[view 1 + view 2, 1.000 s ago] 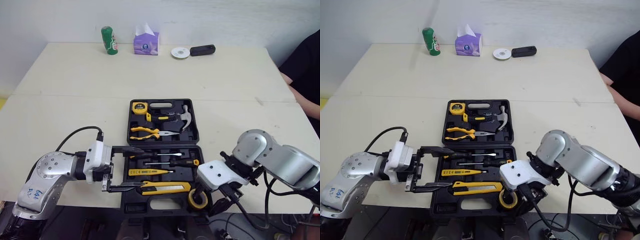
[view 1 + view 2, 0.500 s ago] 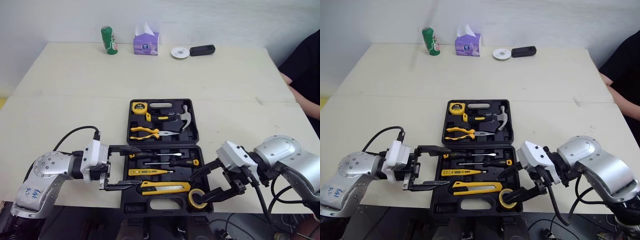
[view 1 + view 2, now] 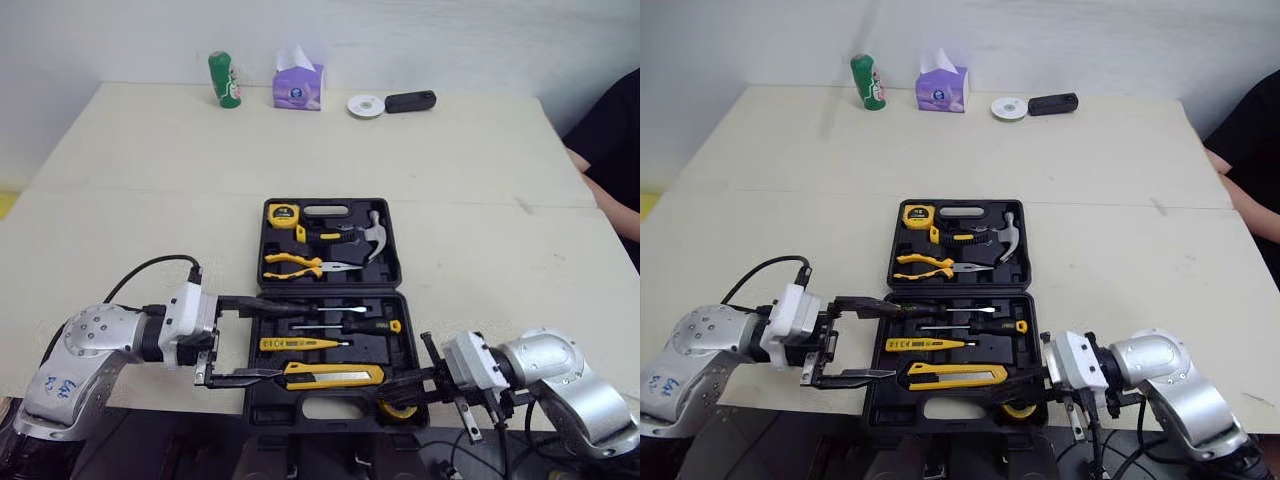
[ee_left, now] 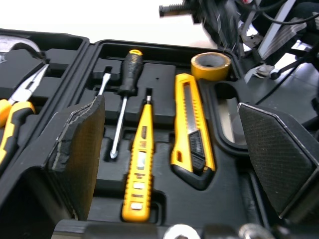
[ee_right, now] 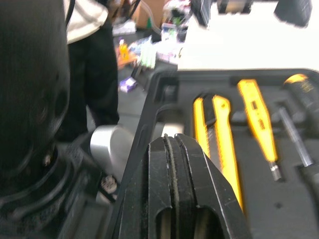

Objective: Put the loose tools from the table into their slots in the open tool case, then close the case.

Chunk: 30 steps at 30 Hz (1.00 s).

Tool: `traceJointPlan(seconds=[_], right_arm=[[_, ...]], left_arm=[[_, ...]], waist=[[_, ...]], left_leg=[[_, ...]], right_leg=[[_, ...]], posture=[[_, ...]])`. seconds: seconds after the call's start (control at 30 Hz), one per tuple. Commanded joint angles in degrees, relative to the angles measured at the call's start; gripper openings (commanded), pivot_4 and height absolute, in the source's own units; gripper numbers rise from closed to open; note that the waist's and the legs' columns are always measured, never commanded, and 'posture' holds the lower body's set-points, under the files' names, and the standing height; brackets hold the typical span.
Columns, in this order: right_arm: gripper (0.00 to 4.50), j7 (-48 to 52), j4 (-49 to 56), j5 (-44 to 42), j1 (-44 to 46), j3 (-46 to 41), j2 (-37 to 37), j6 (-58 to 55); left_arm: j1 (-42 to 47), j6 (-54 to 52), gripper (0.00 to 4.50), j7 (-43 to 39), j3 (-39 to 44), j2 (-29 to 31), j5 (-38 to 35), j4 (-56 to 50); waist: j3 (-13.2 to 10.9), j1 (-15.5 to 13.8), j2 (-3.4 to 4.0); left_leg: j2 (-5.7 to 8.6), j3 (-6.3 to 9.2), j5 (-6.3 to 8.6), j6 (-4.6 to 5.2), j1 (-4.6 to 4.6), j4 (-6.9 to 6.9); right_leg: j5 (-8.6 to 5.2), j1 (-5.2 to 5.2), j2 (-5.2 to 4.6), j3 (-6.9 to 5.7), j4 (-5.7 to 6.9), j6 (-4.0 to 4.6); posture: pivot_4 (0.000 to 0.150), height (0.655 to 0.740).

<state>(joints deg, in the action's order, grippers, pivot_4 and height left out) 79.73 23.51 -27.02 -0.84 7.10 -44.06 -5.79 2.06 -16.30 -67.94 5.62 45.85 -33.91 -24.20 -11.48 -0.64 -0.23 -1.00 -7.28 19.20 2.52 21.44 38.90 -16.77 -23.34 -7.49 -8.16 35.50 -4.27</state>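
Tools all look seated in the case (image 3: 326,291), at the tabletop's near edge. My left hand (image 3: 292,342) is spread over its near-left side, and my right hand (image 3: 405,385) is pressed together beside the tape (image 3: 400,409), probably bracing for the close.

On the table (image 3: 150,170), the tool case (image 3: 330,290) lies nearest, with a can (image 3: 226,80) and tissue box (image 3: 298,88) far behind it.
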Motion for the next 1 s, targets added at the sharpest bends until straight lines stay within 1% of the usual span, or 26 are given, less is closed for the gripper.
traceJointPlan(seconds=[0.03, 0.17, 0.27, 0.4, 0.53, 0.6, 0.73, 0.83, 0.87, 1.0], right_arm=[[0.01, 0.15, -0.41, 1.04, -0.22, 0.73, 0.75, 3.53], [0.01, 0.67, -3.35, 3.65, -0.41, 2.00, 0.07, 6.07], [0.01, -0.47, -6.07, 6.02, 0.25, 2.86, 0.95, 7.81], [0.01, 0.80, -12.79, 10.22, 0.36, 5.83, 0.98, 13.04], [0.01, -0.59, -17.71, 13.04, 0.43, 8.38, 2.23, 16.02], [0.01, -1.09, -19.72, 13.96, 0.17, 9.26, 2.39, 17.51], [0.01, -1.78, -22.77, 11.90, -1.02, 9.07, 2.60, 17.53], [0.01, -2.98, -23.60, 7.58, -1.19, 7.57, 3.79, 13.25], [0.01, -2.87, -23.88, 7.28, -1.03, 7.53, 3.88, 12.83], [0.01, -2.81, -20.57, 5.99, 1.69, 6.47, 2.79, 11.26]], left_arm=[[-0.36, 1.96, 4.50, -2.31, 0.53, 1.43, 0.36, -1.04], [-0.17, 3.60, 4.50, -3.33, 0.53, 1.40, 0.84, -0.35], [0.09, 3.90, 4.50, -3.48, 0.11, 1.37, 1.03, -0.20], [0.51, 4.20, 4.50, -3.43, 0.00, 1.52, 1.62, 0.30], [0.21, 3.20, 4.50, -3.10, 0.03, 2.20, 2.13, -0.12], [0.14, 3.39, 4.50, -2.76, 0.33, 2.17, 2.27, 0.07], [-0.21, 3.05, 4.50, -2.10, 0.78, 2.32, 2.66, 0.74], [-0.90, 0.23, 4.50, -1.42, 0.93, 3.21, 2.20, 1.00], [-1.00, -0.29, 4.50, -1.26, 0.88, 3.29, 2.12, 1.11], [-2.43, 0.93, 4.50, 3.40, 5.60, 1.57, 2.67, 2.40]], waist=[[0.00, -0.09, 0.00], [0.00, -0.20, 0.00], [0.00, -0.25, 0.00], [0.01, -0.21, -0.01], [0.12, 0.10, -0.20], [0.17, 0.54, -0.27], [0.34, 0.72, -0.54], [0.59, 0.70, -0.95], [0.59, 0.71, -0.93], [0.58, 0.81, -0.91]], left_leg=[[0.00, 0.00, 0.00, 0.00, 0.00, 0.01], [-0.01, 0.01, 0.00, -0.01, -0.01, 0.01], [-0.01, 0.01, 0.00, -0.01, 0.00, 0.01], [-0.01, 0.01, 0.00, -0.01, -0.03, 0.01], [-0.05, 0.02, 0.02, -0.03, -0.24, 0.00], [-0.12, 0.14, 0.17, -0.32, -0.46, -0.01], [-0.15, 0.24, 0.23, -0.43, -0.79, -0.13], [-0.14, 0.24, 0.15, -0.52, -1.15, -0.63], [-0.14, 0.25, 0.12, -0.54, -1.22, -0.72], [-0.15, 0.27, 0.12, -0.55, -1.25, -0.75]], right_leg=[[0.00, 0.00, 0.00, 0.00, 0.00, 0.00], [0.00, 0.00, 0.00, -0.01, 0.00, 0.01], [0.00, 0.00, 0.00, 0.00, 0.00, 0.01], [-0.01, 0.02, 0.01, -0.01, 0.00, 0.01], [-0.01, 0.24, 0.03, -0.02, -0.02, 0.02], [-0.03, 0.55, 0.06, -0.12, -0.10, 0.06], [-0.08, 0.88, 0.06, -0.22, -0.17, 0.14], [-0.10, 1.11, 0.06, -0.21, -0.39, 0.18], [-0.11, 1.17, 0.06, -0.22, -0.43, 0.20], [-0.13, 1.17, 0.06, -0.21, -0.43, 0.24]], posture=[[0.150, 0.7400], [0.150, 0.7400], [0.150, 0.7400], [0.150, 0.7400], [0.150, 0.7400], [0.150, 0.7400], [0.150, 0.7400], [0.150, 0.7400], [0.150, 0.7400], [0.150, 0.7400]])
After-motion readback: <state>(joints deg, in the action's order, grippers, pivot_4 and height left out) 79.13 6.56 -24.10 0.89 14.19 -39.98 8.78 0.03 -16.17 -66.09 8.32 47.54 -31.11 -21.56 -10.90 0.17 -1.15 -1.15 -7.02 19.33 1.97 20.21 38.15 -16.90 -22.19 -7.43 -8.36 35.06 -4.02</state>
